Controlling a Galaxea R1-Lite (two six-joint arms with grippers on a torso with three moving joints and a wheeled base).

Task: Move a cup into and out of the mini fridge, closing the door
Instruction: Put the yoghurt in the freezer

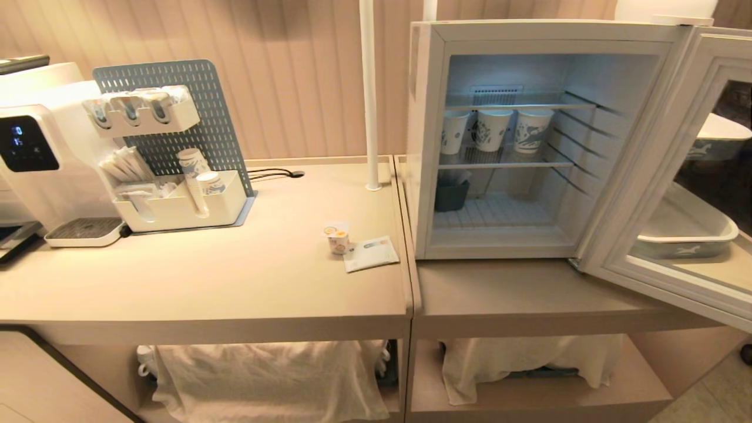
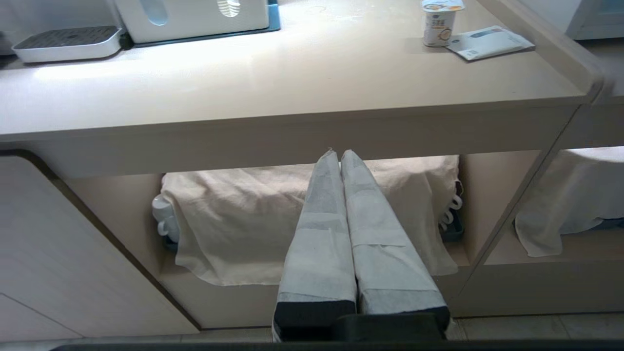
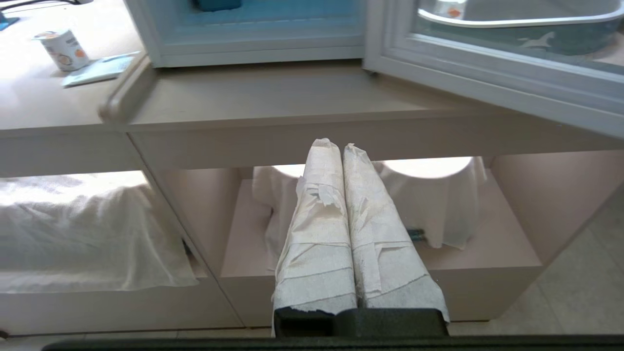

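The mini fridge (image 1: 499, 141) stands open on the right-hand counter (image 1: 499, 294), its door (image 1: 675, 194) swung wide to the right, three paper cups (image 1: 496, 129) lined up on the middle wire shelf. To the left on the adjoining counter sit a water dispenser (image 1: 35, 158) and a pegboard organiser (image 1: 176, 147). The cup (image 1: 338, 238) stands upright near that counter's right edge, touching a flat white sachet (image 1: 371, 254). It looks light and thin-walled, likely easy to dent, with a foil lid that could tear, so a gentle pinch across the mid-body seems safest. Both arms hang low before the counter front: the left gripper (image 2: 340, 155) and the right gripper (image 3: 336, 146) are each clenched, empty, their padded fingers pressed together.
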